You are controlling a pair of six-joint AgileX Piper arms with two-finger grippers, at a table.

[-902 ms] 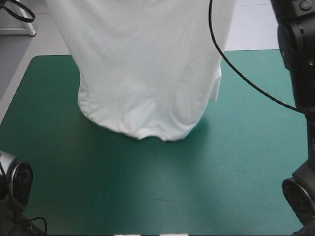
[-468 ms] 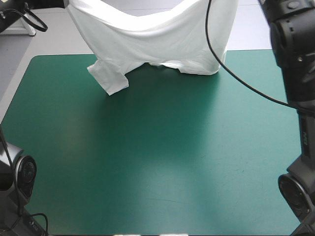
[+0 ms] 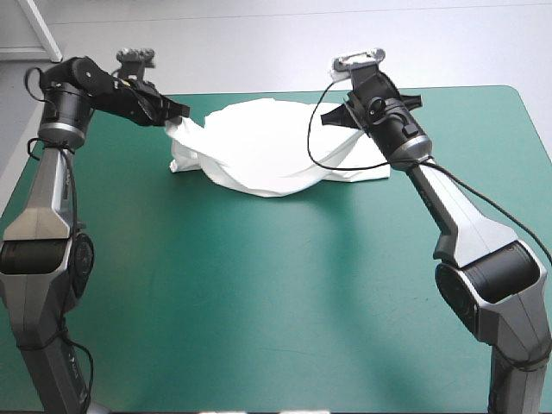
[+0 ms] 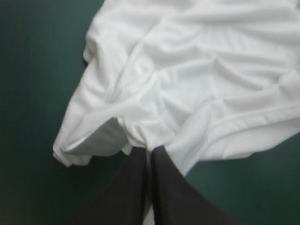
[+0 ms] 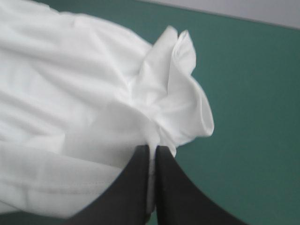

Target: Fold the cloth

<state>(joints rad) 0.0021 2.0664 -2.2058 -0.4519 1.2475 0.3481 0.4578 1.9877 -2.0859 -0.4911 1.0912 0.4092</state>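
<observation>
1. White and short-sleeved, the soft T-shirt [image 3: 272, 151] lay as a loose, rumpled heap on the far half of the desk, sagging in the middle between the two arms.
2. It seemed to be held at its two opposite ends so that the cloth could be drawn out and laid flat before any fold. I judged the folding proper not yet begun, since creases and a rolled hem ran across the whole of it.
3. At the heap's left end, the left hand [image 4: 150, 153], two broad black fin-shaped fingers, was all but closed on a gathered bunch of the fabric. The cloth fanned out ahead of its tips.
4. At the heap's right end, the right hand [image 5: 152, 149], black-fingered like the other, was likewise nearly closed, pinching a bunched corner. A ruffle of fabric stood up just ahead of it.
5. Around the heap, the desk [image 3: 259, 302] showed its teal-green cover on every side. Both pinch points sat well above it, and the fingers did not touch the cover.
</observation>
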